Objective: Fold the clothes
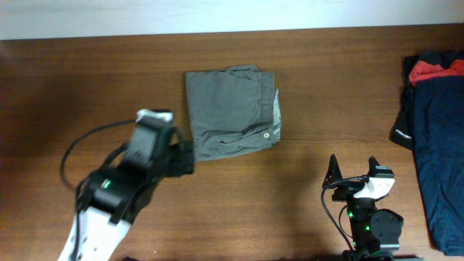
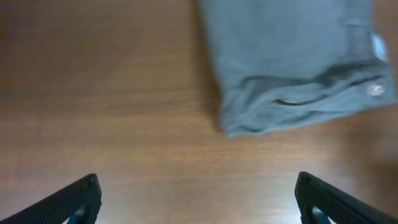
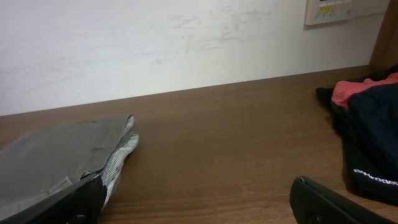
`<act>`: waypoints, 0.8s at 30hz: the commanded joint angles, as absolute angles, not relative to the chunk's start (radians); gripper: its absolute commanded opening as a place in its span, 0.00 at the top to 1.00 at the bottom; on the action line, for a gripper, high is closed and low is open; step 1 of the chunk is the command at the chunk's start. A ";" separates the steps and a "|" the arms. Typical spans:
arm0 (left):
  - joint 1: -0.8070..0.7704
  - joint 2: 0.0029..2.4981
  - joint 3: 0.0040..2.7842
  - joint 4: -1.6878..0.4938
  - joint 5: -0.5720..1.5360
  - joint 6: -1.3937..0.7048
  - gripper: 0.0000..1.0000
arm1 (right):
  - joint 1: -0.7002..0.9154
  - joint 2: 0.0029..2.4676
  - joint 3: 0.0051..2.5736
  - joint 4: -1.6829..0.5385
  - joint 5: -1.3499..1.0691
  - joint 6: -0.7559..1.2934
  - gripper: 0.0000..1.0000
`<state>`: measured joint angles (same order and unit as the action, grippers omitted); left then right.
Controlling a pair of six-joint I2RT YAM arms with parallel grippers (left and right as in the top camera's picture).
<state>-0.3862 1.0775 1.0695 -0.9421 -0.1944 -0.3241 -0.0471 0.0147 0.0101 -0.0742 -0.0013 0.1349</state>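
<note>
The clothes (image 1: pixel 230 110) are grey-olive shorts lying folded into a rough square at the table's middle back. The metal button (image 1: pixel 266 134) and paler lining show along their right edge. My left gripper (image 1: pixel 188 156) hovers open just off the bundle's front left corner and holds nothing. In the left wrist view the clothes (image 2: pixel 292 56) lie ahead and to the right of the left gripper (image 2: pixel 199 199), apart from it. My right gripper (image 1: pixel 354 168) stands open at the front right, well clear of the fabric. In the right wrist view the clothes (image 3: pixel 56 155) lie at the left, beyond the right gripper (image 3: pixel 199 199).
A dark navy garment (image 1: pixel 438 145) with a red cloth (image 1: pixel 435 69) on it is heaped at the table's right edge, and the navy garment (image 3: pixel 367 130) also shows in the right wrist view. A white wall (image 3: pixel 186 43) runs along the table's far edge. The left arm's cable (image 1: pixel 72 156) loops at the front left.
</note>
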 commanded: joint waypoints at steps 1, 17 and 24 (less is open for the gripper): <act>-0.298 0.948 0.916 -0.885 -0.130 -0.285 0.01 | -0.054 0.004 0.006 -0.082 0.012 0.135 0.01; -0.081 0.311 0.379 -0.414 -0.013 -0.185 0.01 | -0.054 0.004 0.006 -0.082 0.012 0.135 0.01; -0.060 0.308 0.289 -0.239 -0.014 -0.185 0.01 | -0.054 0.004 0.006 -0.082 0.012 0.135 0.01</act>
